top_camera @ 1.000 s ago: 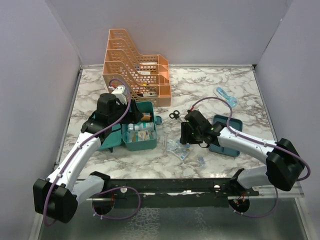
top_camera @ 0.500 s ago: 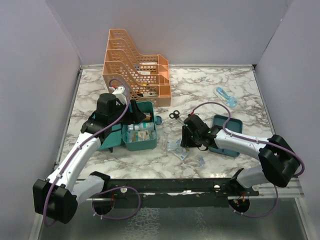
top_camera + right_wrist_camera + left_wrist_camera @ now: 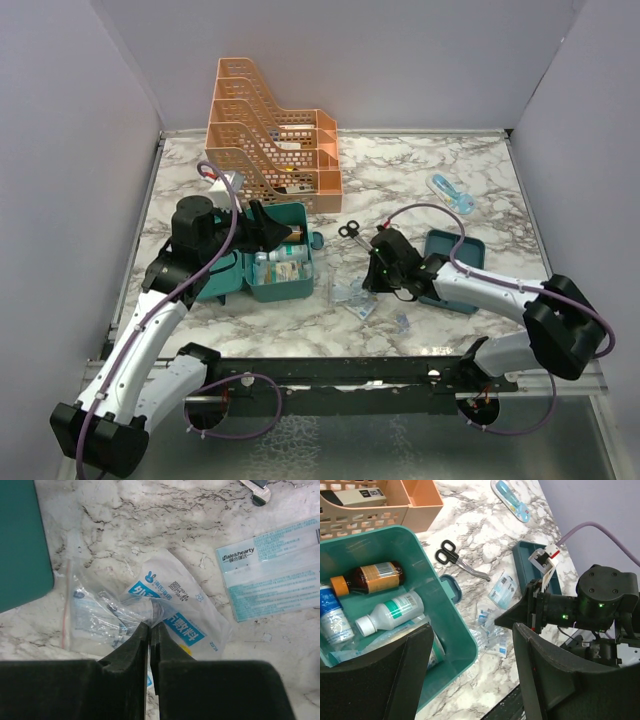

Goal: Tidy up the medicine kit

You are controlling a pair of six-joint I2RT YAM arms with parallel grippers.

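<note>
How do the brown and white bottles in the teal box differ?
The brown bottle is dark amber with an orange cap; the white bottle is pale with a white cap. The brown bottle's label is tan, the white bottle's teal-printed. Both lie sideways in the medicine kit.

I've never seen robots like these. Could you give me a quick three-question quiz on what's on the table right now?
1. True or false: the scissors lie inside the box.
2. What is the right hand pinching? A the scissors, B a packet, C a bottle.
3. What colour is the rack behind the box?

Key: 1 false, they lie on the table beside it; 2 B; 3 orange.
</note>
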